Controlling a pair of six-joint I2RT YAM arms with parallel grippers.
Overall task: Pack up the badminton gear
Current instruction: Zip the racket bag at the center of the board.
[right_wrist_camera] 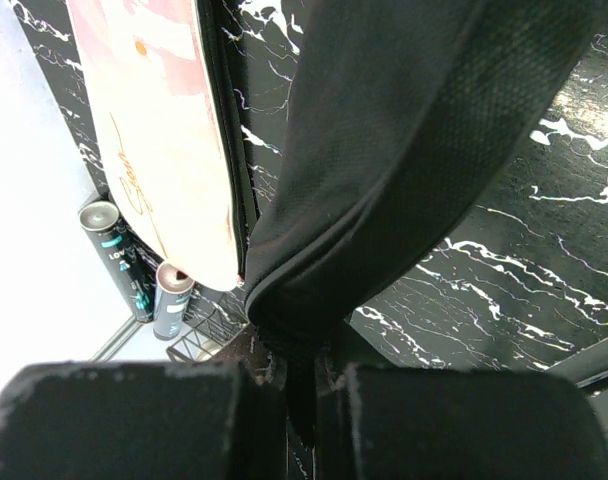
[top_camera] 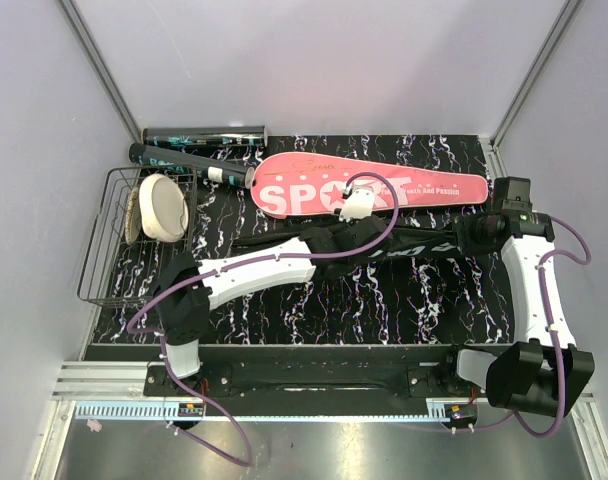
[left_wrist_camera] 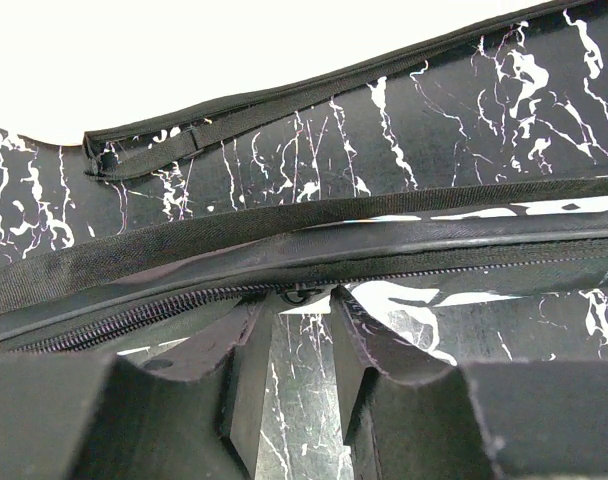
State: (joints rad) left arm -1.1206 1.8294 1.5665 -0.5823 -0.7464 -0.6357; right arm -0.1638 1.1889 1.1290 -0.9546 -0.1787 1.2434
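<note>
The black fabric bag [top_camera: 424, 248] lies across the middle of the marbled black desk [top_camera: 384, 300], just below the pink racket case lettered SPORT [top_camera: 384, 188]. The left claw [left_wrist_camera: 296, 305] stands partly apart at the bag's zip, with the zip pull [left_wrist_camera: 302, 295] between its tips. The right claw [right_wrist_camera: 302, 375], at mid right, is clamped on a fold of the bag's cloth. A dark cylindrical tube [top_camera: 204, 134] lies at upper left, above a black wire basket [top_camera: 96, 250] holding a cream round disc [top_camera: 164, 205].

Bare table [top_camera: 384, 310] near bases; black bag [top_camera: 424, 250] midway, wire basket [top_camera: 94, 240] left.
</note>
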